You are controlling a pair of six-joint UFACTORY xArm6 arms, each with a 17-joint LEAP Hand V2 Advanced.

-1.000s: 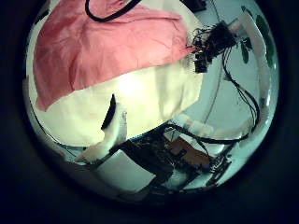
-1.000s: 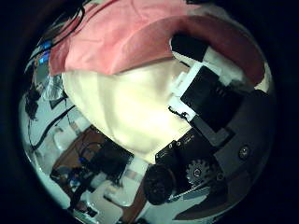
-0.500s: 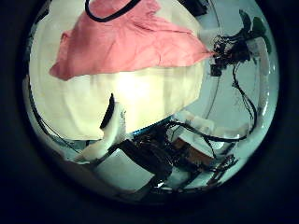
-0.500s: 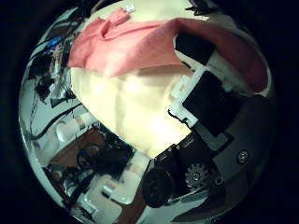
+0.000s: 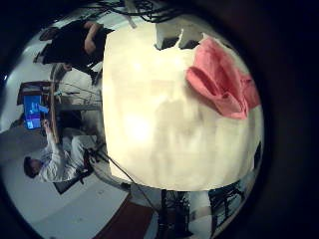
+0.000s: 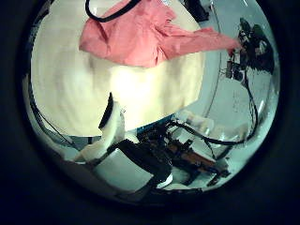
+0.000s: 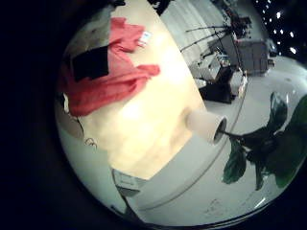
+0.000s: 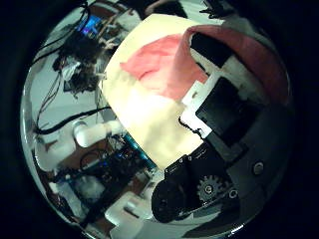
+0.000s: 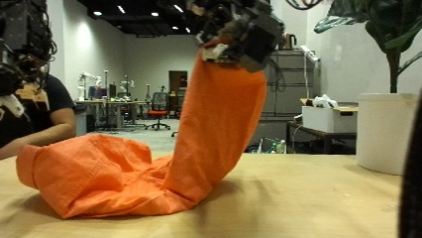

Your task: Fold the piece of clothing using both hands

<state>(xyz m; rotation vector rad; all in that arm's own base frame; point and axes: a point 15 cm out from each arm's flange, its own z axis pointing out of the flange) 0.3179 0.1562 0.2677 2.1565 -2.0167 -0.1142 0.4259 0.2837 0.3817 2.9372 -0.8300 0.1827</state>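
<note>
An orange piece of clothing (image 9: 198, 139) lies bunched on the light wooden table (image 9: 303, 198), with one part pulled up into a tall column. My right hand (image 9: 240, 35) is shut on the top of that column, high above the table. The right thumb side palm view shows the cloth (image 8: 159, 60) running under my right fingers (image 8: 224, 90). The left thumb side palm view shows the cloth (image 6: 150, 37) stretched to a point at the other hand (image 6: 246, 52); my left hand's finger (image 6: 111, 127) hangs relaxed and holds nothing.
A white cylindrical pot holding a leafy plant (image 9: 382, 25) stands on the table's edge; it also shows in the right little finger side palm view (image 7: 206, 125). A cabinet with a box (image 9: 323, 114) stands behind. Bare tabletop (image 5: 169, 119) lies beside the pile.
My right hand has lifted its edge of the cloth higher, drawing it into a stretched point. The cloth now looks smaller and farther off in the left thumb side palm view.
</note>
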